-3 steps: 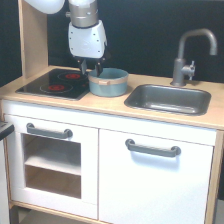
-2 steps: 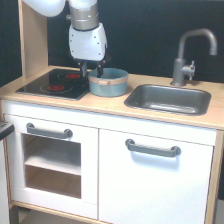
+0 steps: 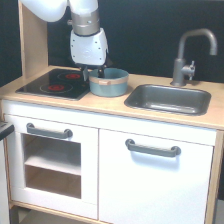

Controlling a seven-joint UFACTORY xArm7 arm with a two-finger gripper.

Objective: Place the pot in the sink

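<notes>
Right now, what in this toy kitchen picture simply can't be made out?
- One of the gripper's two tips, hidden behind the pot rim.
- The pot's inside: the viewing angle and its wall hide it.
- The sink near wall, hidden by its front rim.
- The arm's upper part, cut off at the top.

Toy kitchen unit, light wood worktop (image 3: 107, 102) across the top. Black hob (image 3: 52, 84) with red rings at 9 o'clock of the worktop, set flush. Grey tap (image 3: 189, 55) at 2 o'clock, upright, spout curving over toward the exterior view's right. Wooden side panel (image 3: 34, 41) rising at 10 o'clock behind the hob. Below the worktop: white oven door (image 3: 50, 162) at 7 o'clock with grey handle (image 3: 49, 132), window showing a shelf inside. White cupboard door (image 3: 152, 182) at 5 o'clock, grey handle (image 3: 152, 148). Dark backdrop behind.
</notes>
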